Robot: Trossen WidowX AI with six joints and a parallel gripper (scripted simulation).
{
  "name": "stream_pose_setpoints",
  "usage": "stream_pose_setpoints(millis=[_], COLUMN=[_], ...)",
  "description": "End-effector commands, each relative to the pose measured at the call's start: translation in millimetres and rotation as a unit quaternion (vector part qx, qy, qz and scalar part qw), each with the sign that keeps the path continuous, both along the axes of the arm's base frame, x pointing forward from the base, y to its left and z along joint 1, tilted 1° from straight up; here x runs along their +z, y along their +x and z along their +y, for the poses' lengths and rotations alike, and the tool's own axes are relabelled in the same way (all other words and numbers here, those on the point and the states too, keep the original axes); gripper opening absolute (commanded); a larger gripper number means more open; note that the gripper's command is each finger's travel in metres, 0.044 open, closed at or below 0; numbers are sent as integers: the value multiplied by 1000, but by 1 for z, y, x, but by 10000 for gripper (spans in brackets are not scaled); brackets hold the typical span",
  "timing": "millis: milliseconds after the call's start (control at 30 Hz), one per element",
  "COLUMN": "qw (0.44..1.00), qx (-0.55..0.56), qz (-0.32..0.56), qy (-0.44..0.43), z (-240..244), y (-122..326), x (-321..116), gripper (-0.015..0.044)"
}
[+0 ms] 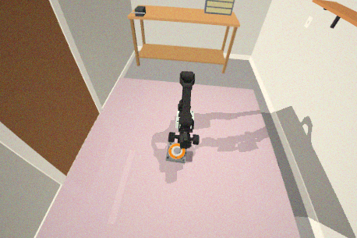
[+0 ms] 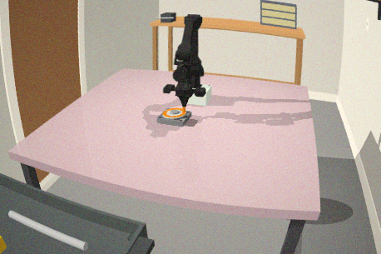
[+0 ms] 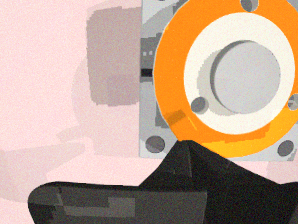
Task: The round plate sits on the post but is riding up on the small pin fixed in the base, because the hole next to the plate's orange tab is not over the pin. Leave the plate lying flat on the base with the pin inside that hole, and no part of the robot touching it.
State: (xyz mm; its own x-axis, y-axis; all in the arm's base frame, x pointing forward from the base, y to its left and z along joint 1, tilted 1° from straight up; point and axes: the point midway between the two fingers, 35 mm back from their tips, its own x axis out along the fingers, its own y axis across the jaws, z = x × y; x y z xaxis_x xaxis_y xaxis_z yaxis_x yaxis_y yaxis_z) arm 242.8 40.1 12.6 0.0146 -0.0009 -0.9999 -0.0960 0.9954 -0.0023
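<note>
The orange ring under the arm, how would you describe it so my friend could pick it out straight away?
On the big pink table, look below the black arm's closed gripper for a small grey square base. The round plate lies on it: an orange ring with a white inner band around a grey post, the only bright orange thing on the table.

1. Looks like a small, plain indoor workroom: bare pale walls, grey floor, white baseboards.
2. Big pink table (image 2: 233,155) fills most of it, so it's a bench setup.
3. Wooden shelf unit (image 1: 183,33) along the back wall, carrying a small drawer cabinet (image 1: 220,2) and a dark box (image 1: 140,10).
4. Brown door (image 2: 43,47) on one side and a wall-mounted shelf (image 1: 336,9) on the other.
</note>
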Motion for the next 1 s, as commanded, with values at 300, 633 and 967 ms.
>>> stream_pose_setpoints(millis=[300, 633, 967], qw=[1000, 1000, 1000], qx=[0, 0, 0], qz=[1, 1, 0], qy=[2, 2, 2], z=[13, 17, 19], y=[13, 20, 26], x=[1, 1, 1], gripper=[0, 0, 0])
